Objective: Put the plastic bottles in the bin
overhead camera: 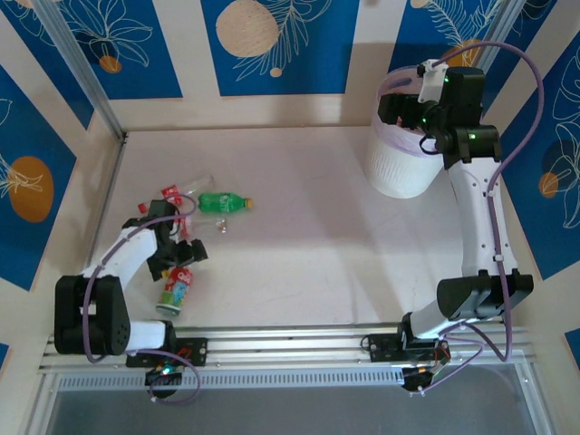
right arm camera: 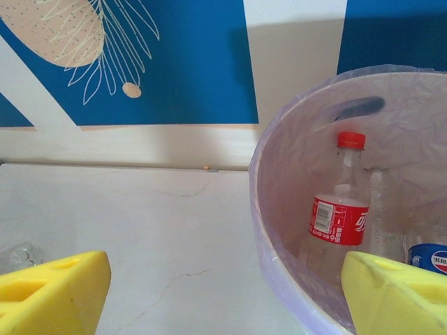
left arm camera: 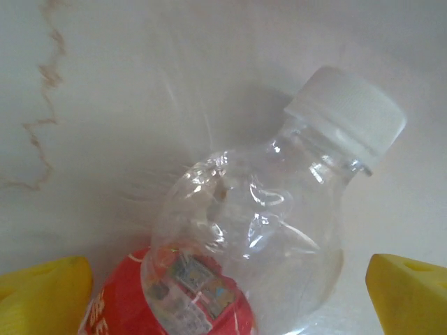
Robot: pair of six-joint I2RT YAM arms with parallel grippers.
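A clear bottle with a white cap and a red label (left arm camera: 251, 237) lies on the table between the yellow fingers of my left gripper (left arm camera: 227, 300), which is open around it without pressing on it. From above, that bottle (overhead camera: 177, 288) lies just in front of the left gripper (overhead camera: 178, 263). A green bottle with a yellow cap (overhead camera: 222, 202) and clear red-capped bottles (overhead camera: 174, 192) lie behind it. The bin (overhead camera: 394, 172), white with a lilac liner, stands at the back right. My right gripper (overhead camera: 403, 113) hangs open and empty over its rim (right arm camera: 265, 209). Inside are a red-capped bottle (right arm camera: 340, 213) and a blue-labelled one (right arm camera: 429, 258).
Blue and cream patterned walls close off the back and both sides. A metal rail (overhead camera: 290, 344) runs along the near edge by the arm bases. Bare white tabletop (overhead camera: 308, 236) lies between the bottles on the left and the bin.
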